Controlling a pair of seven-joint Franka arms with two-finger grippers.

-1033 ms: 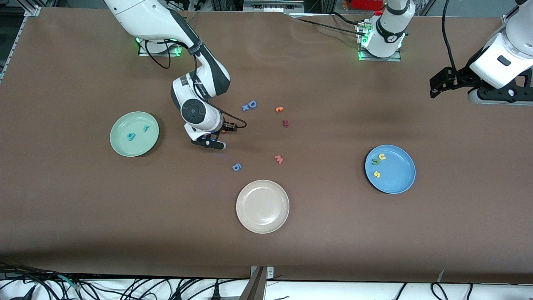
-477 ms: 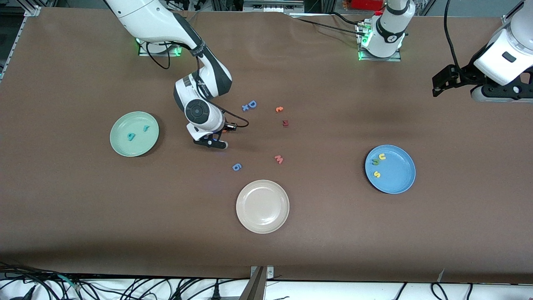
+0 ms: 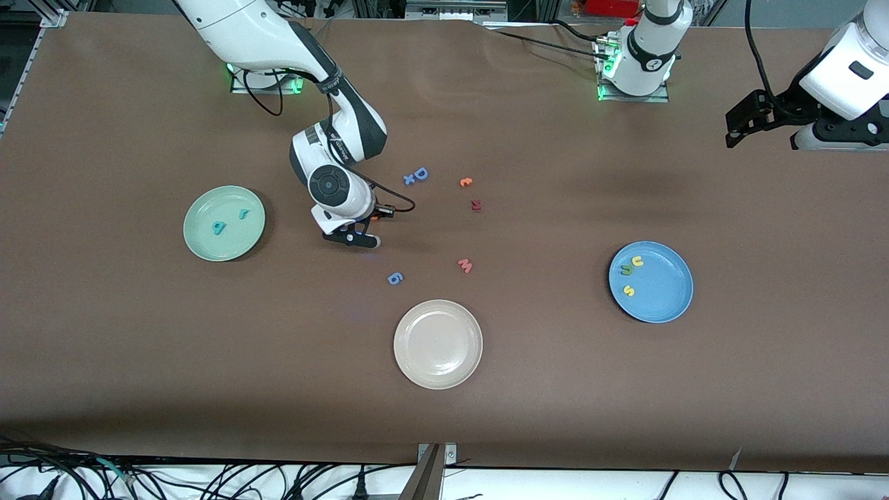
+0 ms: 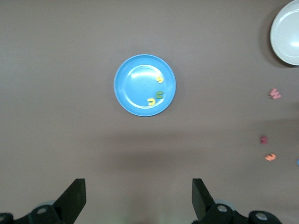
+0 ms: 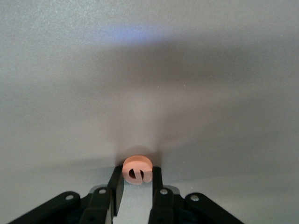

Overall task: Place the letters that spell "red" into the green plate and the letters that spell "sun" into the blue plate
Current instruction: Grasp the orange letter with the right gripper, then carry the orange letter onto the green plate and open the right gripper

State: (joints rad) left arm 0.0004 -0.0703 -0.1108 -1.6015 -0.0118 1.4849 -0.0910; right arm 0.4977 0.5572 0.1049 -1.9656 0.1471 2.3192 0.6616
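I've got the orange "e" (image 5: 138, 170) pinched between the fingers of the right gripper (image 3: 352, 238), low on the table between the green plate (image 3: 198, 243) and the blue "D" (image 3: 421, 173). Thin foam, so it could twist or slip out on the lift. Left gripper (image 4: 138, 200) waits wide open, empty, over the table near the blue plate (image 4: 126, 91). No brand writing readable.
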